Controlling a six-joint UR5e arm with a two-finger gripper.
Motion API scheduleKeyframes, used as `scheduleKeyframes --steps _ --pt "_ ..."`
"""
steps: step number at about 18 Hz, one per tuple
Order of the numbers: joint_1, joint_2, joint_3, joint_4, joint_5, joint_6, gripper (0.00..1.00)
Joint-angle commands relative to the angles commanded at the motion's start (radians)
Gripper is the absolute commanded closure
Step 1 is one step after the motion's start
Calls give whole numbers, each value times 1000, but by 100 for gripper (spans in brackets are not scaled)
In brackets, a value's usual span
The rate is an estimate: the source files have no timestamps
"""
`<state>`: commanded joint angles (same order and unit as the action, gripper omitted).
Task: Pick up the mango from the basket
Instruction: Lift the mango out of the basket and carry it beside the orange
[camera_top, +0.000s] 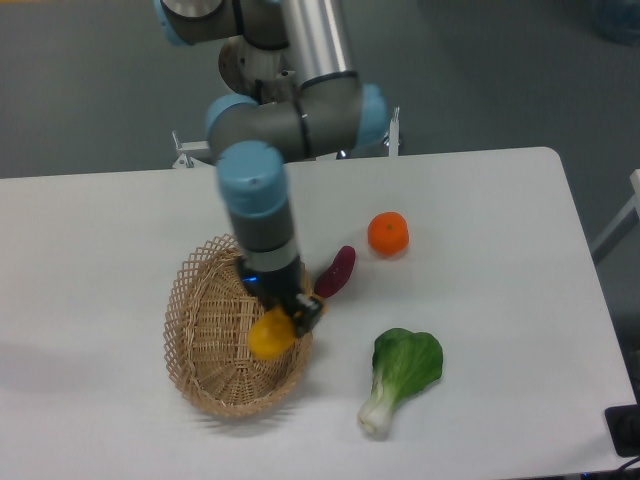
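My gripper (288, 318) is shut on the yellow-orange mango (268, 333) and holds it above the right rim of the tan wicker basket (215, 335). The mango hangs clear of the basket's floor, partly hidden by the black fingers. Nothing else shows inside the basket. The arm's blue and grey wrist reaches down from above the basket's upper right edge.
A purple sweet potato (336, 271) lies just right of the basket, close to the gripper. A round orange (388, 234) sits further right. A green bok choy (402, 375) lies at the lower right. The white table's front edge (330, 472) runs along the bottom.
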<state>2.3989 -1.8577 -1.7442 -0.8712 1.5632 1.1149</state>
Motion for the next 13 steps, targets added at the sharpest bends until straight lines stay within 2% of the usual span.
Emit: scheduleKeyframes --steps 4,8,13 --pt "114 5 28 -38 -43 156 54" --pt "212 3 86 -95 -74 293 54" --pt "308 -8 127 -141 -98 448 54"
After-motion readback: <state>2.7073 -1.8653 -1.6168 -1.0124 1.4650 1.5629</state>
